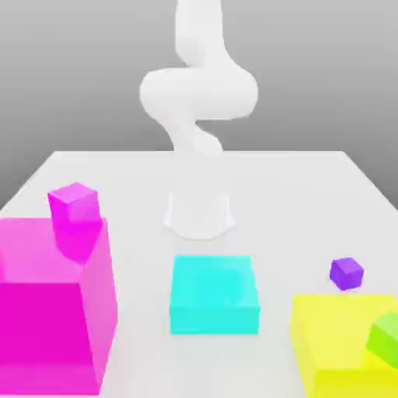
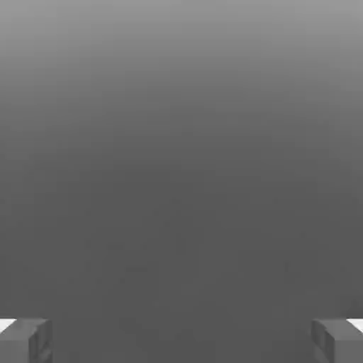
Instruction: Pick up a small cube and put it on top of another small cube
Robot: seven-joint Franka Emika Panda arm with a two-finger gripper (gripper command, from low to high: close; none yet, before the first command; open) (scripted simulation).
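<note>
In the hand view my gripper [image 2: 181,342] is open, its two fingertips [image 2: 25,339] far apart with nothing but plain grey between them. A small purple cube [image 1: 347,274] lies on the white table at the exterior view's right. A small magenta cube [image 1: 75,205] sits on the top of a large magenta block [image 1: 48,311] at the exterior view's left. A small green cube [image 1: 385,339] rests tilted on a large yellow block [image 1: 336,342] at the lower right. The white arm [image 1: 198,93] rises from its base at the table's middle, well above all the cubes.
A large cyan block [image 1: 214,294] stands in front of the arm's base [image 1: 199,211], between the magenta and yellow blocks. The white table [image 1: 295,194] stretches behind them to its far edge.
</note>
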